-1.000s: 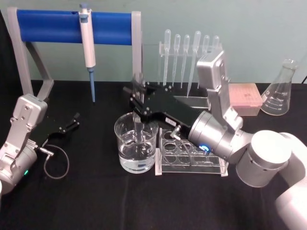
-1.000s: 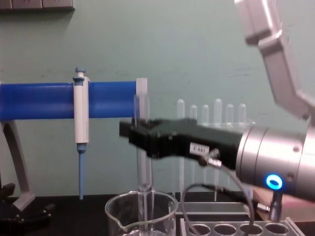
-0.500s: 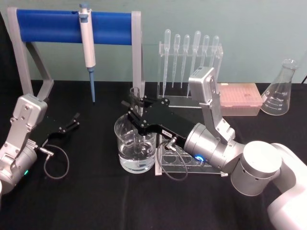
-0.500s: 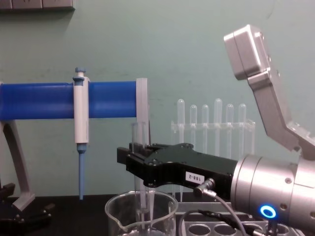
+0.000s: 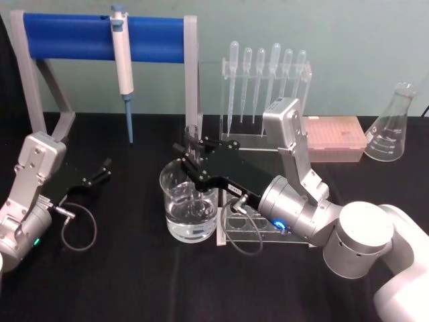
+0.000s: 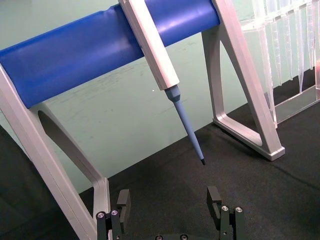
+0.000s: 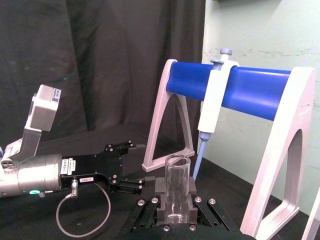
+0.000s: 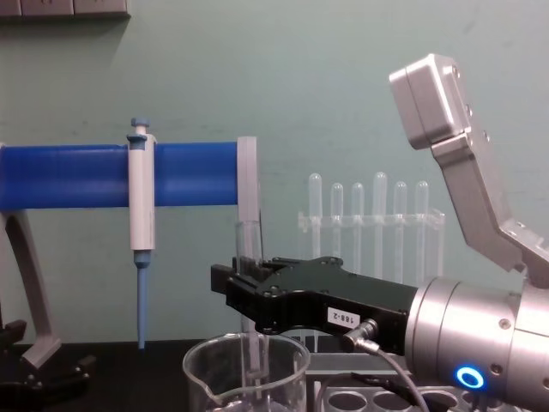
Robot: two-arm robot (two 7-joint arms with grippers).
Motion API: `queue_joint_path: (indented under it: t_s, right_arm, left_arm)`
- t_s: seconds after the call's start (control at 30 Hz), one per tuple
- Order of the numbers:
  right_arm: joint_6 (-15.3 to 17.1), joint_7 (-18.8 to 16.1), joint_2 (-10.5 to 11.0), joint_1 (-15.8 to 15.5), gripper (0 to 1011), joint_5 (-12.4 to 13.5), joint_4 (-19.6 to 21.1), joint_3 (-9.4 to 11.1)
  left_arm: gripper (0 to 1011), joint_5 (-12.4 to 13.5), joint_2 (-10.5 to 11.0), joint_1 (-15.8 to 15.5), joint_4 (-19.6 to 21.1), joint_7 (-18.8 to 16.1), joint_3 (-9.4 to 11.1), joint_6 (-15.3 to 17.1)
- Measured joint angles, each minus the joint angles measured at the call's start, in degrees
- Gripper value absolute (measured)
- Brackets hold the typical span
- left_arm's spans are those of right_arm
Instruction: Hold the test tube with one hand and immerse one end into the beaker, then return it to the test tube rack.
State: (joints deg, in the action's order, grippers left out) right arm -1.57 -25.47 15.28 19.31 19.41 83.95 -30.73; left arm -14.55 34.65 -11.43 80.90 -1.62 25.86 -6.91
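Pinching the test tube [image 7: 178, 186] upright, its lower end in the beaker [image 5: 173, 209], my right tool [image 5: 190, 153] needed, I judged, a slow vertical dip clear of the wall; my left tool [image 5: 102, 169] sat spread, idle.

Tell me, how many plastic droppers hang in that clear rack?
6 thin clear plastic pipettes, side by side in the clear acrylic rack at the back; none seems hidden.

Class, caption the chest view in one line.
Black right gripper holds clear glass test tube upright, lower end inside wide clear glass beaker.
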Motion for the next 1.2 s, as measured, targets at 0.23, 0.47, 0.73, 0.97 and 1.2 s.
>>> queue_joint_path:
  t_s: [0.23, 0.47, 0.73, 0.97, 1.2]
  right_arm:
    - [-0.05, -0.03, 0.02, 0.05, 225, 0.10, -0.10, -0.03]
    - [-0.13, -0.07, 0.03, 0.10, 225, 0.23, -0.20, -0.07]
    - [-0.20, -0.13, 0.03, 0.14, 224, 0.34, -0.26, -0.11]
    - [-0.24, -0.15, 0.03, 0.18, 225, 0.38, -0.30, -0.12]
    - [-0.27, -0.18, 0.03, 0.19, 224, 0.42, -0.31, -0.12]
  left_arm:
    - [1000, 0.00, 0.00, 0.00, 0.00, 0.00, 0.00, 0.00]
    - [1000, 0.00, 0.00, 0.00, 0.00, 0.00, 0.00, 0.00]
    - [1000, 0.00, 0.00, 0.00, 0.00, 0.00, 0.00, 0.00]
    - [1000, 0.00, 0.00, 0.00, 0.00, 0.00, 0.00, 0.00]
    - [1000, 0.00, 0.00, 0.00, 0.00, 0.00, 0.00, 0.00]
